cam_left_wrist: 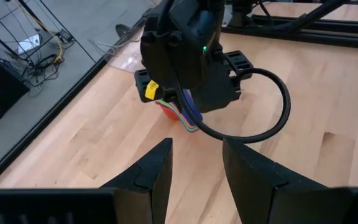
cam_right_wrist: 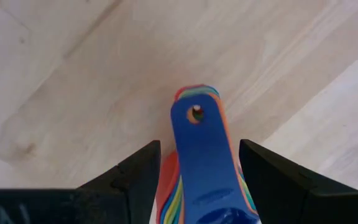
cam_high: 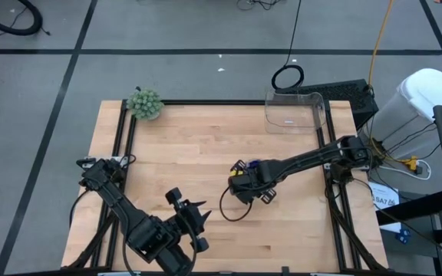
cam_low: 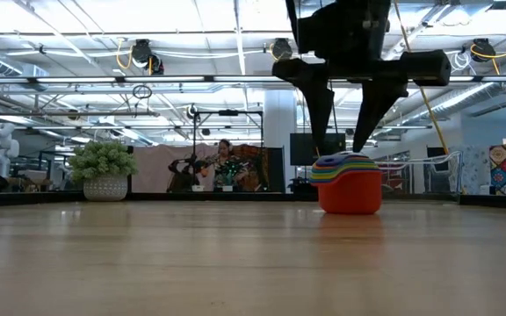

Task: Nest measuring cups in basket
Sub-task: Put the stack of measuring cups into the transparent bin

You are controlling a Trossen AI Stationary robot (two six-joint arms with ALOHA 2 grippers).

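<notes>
The measuring cups (cam_high: 252,165) stand nested in one stack (cam_low: 350,186) on their orange bottom cup, mid-table toward the right. A blue handle (cam_right_wrist: 199,149) tops the fanned handles. My right gripper (cam_right_wrist: 199,180) is open and points down over the stack (cam_left_wrist: 174,111). Its fingers stand on either side of the stacked handles, with gaps showing. In the low view its fingertips (cam_low: 345,149) reach the stack's top. The clear basket (cam_high: 294,113) sits at the far right edge. My left gripper (cam_high: 194,216) waits open near the near edge (cam_left_wrist: 194,168).
A green potted plant rests at the table's far left corner (cam_low: 104,162). A black cable loops from my right wrist (cam_left_wrist: 272,118) back to the gripper. Bare wood lies between the stack and the basket. A person shows far off in the room.
</notes>
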